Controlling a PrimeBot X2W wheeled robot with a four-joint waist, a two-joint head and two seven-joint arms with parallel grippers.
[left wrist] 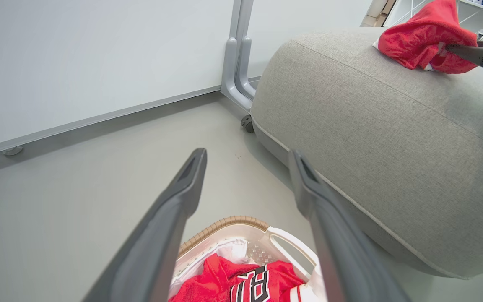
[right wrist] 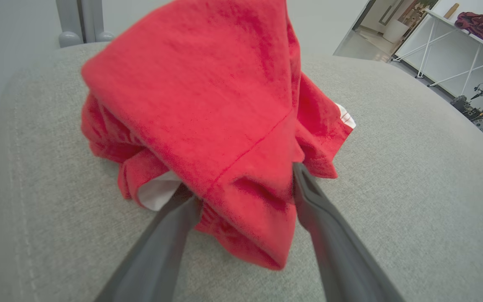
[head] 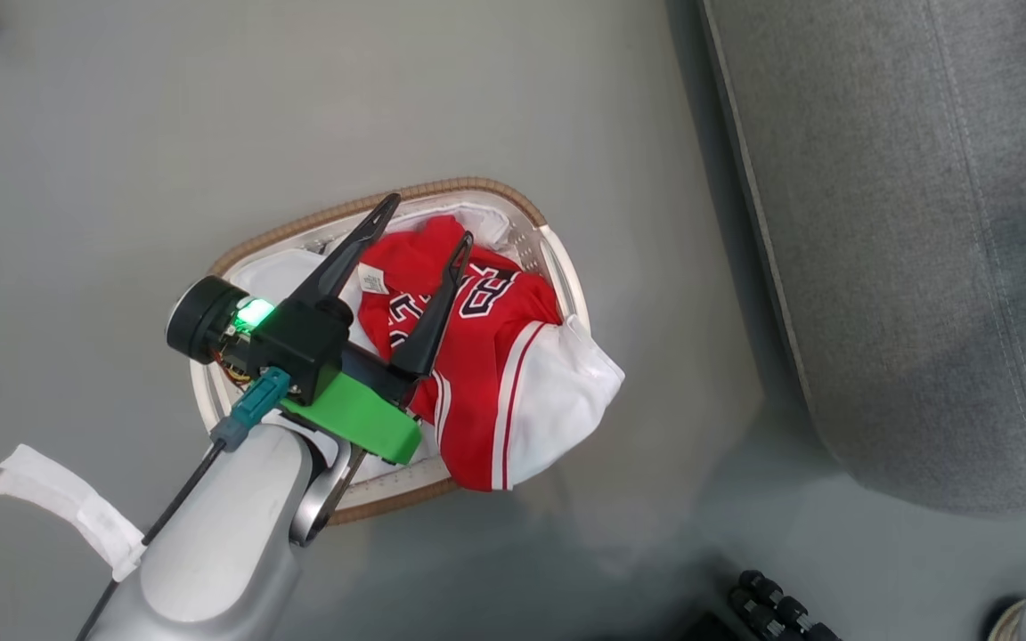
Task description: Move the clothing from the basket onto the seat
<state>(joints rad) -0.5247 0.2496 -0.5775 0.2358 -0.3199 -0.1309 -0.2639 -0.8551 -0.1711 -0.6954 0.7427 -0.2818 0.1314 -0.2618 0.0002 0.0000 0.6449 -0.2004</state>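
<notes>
From the head, the left gripper [head: 429, 220] hangs over the basket [head: 299, 230], fingers [head: 344, 258] spread above the jersey [head: 477, 356] heaped inside and drooping over the rim, holding nothing; from the left wrist, the shorts [left wrist: 417, 37] lie on the seat [left wrist: 371, 138]; from the right wrist, the right gripper [right wrist: 243, 184] reaches low, fingers apart around a fold, seemingly releasing.

Jersey [head: 477, 356]: red, wht panel, wht side stripes, blk lettering w/ wht outline, wht neck label.
Shorts [right wrist: 208, 105]: red, wht trim.
Basket [head: 569, 276]: wht perforated plastic, brown woven rim.
Liner [head: 286, 267]: plain wht.
Seat [head: 923, 267]: grey fabric, paler stitched seams.
Floor [head: 121, 133]: pale grey, plain.
Left claw [head: 430, 217]: blk fingers, green mount, green light.
Connector [head: 255, 405]: teal, blk cable.
Forearm [head: 219, 534]: silver-grey.
Right claw [right wrist: 245, 184]: dk grey fingers.
Wall [left wrist: 78, 54]: wht, grey frame post.
</notes>
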